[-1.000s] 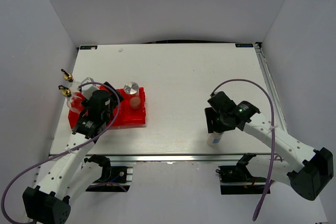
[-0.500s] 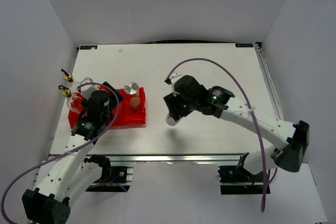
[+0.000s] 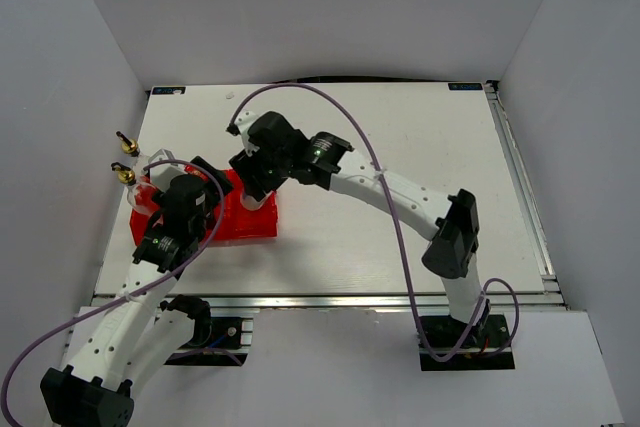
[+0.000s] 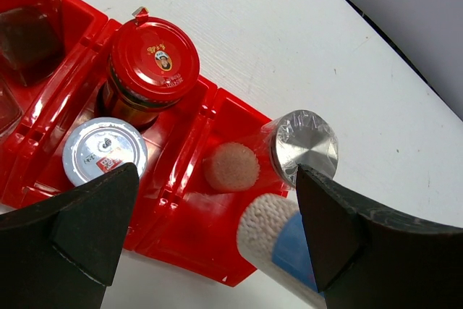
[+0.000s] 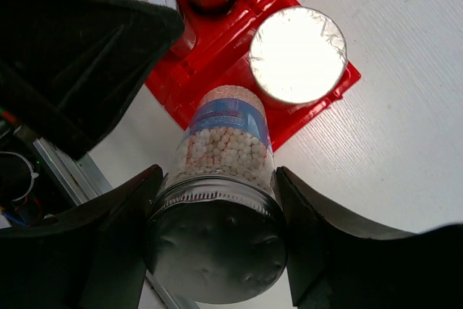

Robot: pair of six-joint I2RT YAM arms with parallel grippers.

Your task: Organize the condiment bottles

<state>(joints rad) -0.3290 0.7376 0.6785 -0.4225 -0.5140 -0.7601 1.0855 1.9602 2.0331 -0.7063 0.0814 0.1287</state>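
My right gripper (image 5: 217, 204) is shut on a silver-lidded shaker (image 5: 226, 146) of white beads with a blue label. It holds the shaker tilted over the right end of the red tray (image 3: 225, 227); its bottom shows in the left wrist view (image 4: 269, 231). A second silver-lidded shaker (image 4: 304, 147) stands at the tray's right end. The red-capped dark jar (image 4: 153, 54) stands in the tray. Two clear bottles with gold spouts (image 3: 126, 159) stand at its left end. My left gripper (image 4: 217, 179) hangs open and empty above the tray.
A small tub with a foil lid (image 4: 105, 151) sits in the tray beside the jar. The pale round thing (image 4: 230, 167) in the right compartment is the contents at the bottom of the second silver-lidded shaker. The left arm (image 5: 72, 48) is close to the held shaker. White table (image 3: 400, 137) lies to the right.
My right arm has carried the shaker from the table's front right leftward to above the tray's right end. The left arm has barely moved.
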